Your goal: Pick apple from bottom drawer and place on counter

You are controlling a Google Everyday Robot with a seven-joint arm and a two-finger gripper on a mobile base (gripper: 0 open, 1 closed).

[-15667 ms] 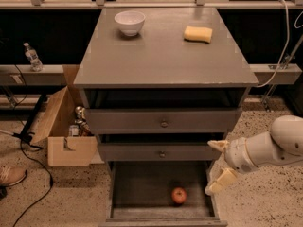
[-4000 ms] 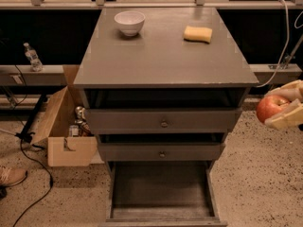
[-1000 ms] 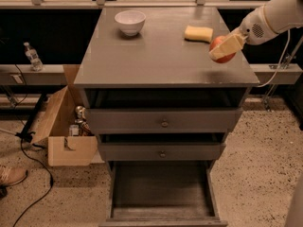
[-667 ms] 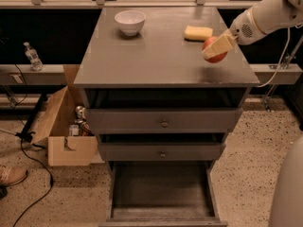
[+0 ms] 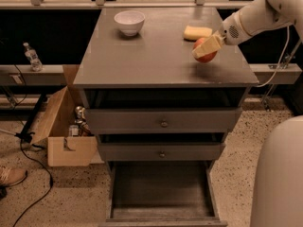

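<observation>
Near the table's right edge, over its front half, the hand (image 5: 205,49) is pinching the apple (image 5: 211,56) low over the table (image 5: 156,51), just in front of the yellow sponge (image 5: 197,32). Whether it is touching down cannot be told. It is probably being held low so that release will not let it roll. The apple is showing round and red, partly covered by a pale finger. The bottom drawer (image 5: 161,190) is standing open with nothing in it.

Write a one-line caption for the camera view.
The gripper, shut on the apple, holds it over the right of the counter near the sponge; the bottom drawer stands open, empty.
</observation>
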